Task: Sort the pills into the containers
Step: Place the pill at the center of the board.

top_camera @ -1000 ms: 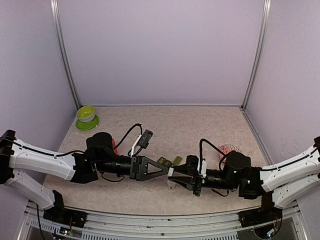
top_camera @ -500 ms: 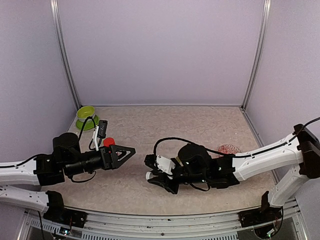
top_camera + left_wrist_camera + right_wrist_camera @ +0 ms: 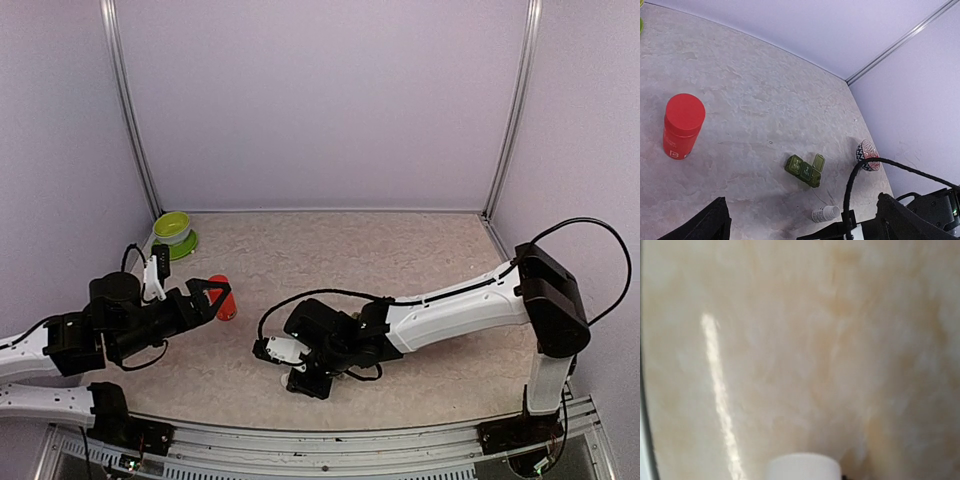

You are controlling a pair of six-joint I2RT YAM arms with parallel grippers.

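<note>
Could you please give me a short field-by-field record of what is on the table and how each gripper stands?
containers: row of three small dark green square boxes, one lid open
red bottle: red cylindrical plastic bottle, upright
white bottle: small white bottle, upright
bowl: lime-green bowl, far left corner
left gripper: open, empty
right gripper: low by the white bottle, jaws closed on it

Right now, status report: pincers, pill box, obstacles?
Left pincer open, empty. Right pincer: closed on the white bottle. Pill box untouched, one lid up. White bottle upright nearby.
</note>
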